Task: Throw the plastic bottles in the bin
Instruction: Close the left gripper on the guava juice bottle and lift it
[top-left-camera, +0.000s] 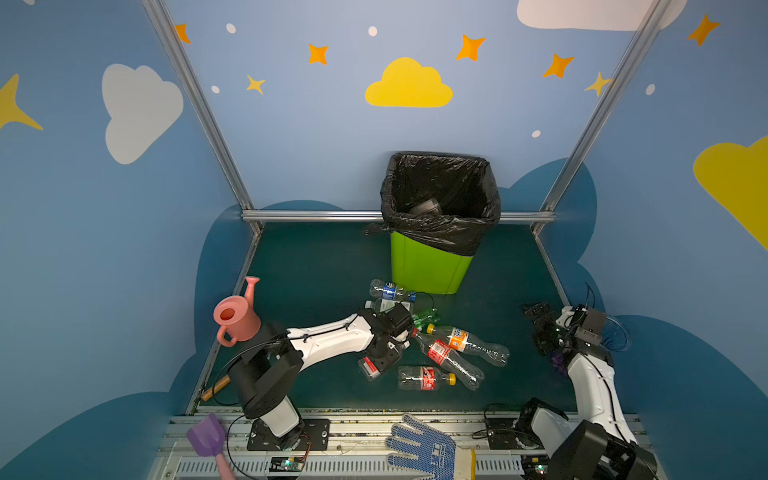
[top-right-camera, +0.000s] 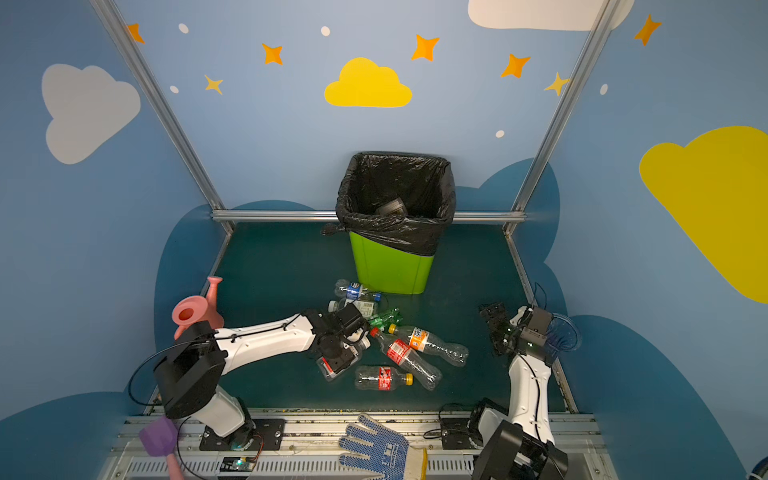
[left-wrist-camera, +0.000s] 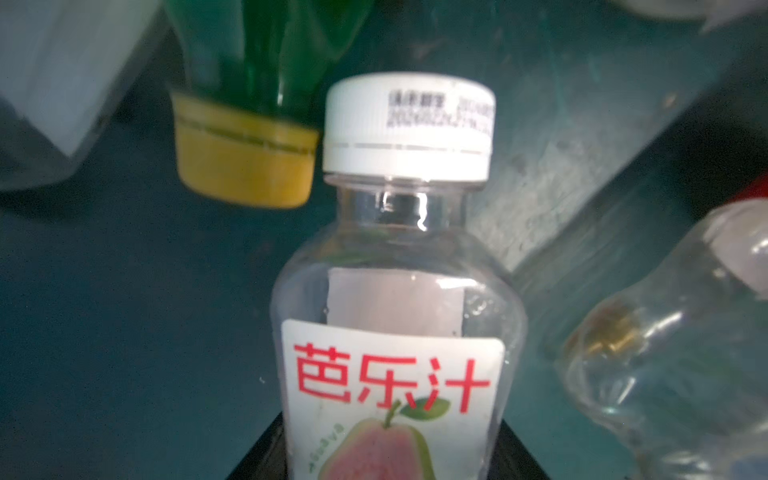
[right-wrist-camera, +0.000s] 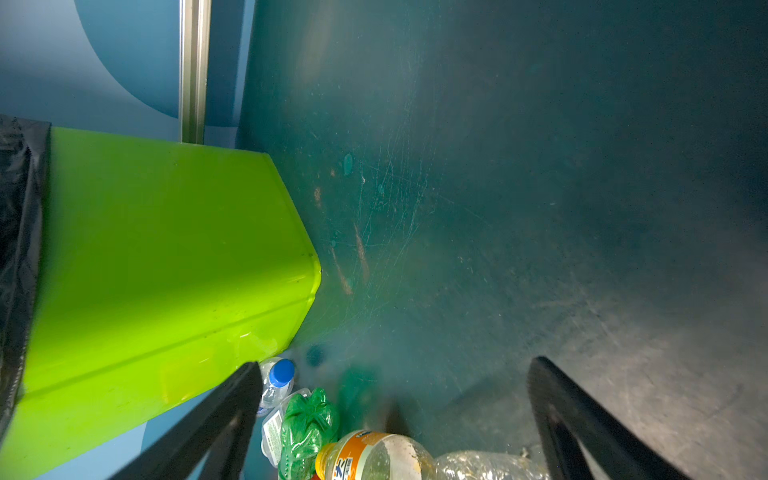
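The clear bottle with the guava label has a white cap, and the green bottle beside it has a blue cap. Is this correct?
Not fully. The green bottle has a yellow cap, not blue; the left wrist view shows it. The guava-label bottle does have a white cap, beside it.

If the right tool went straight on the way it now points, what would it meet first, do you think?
Most likely the bare green mat: ahead of the open right tool only mat shows, with the bin off to one side. Depth is unclear.
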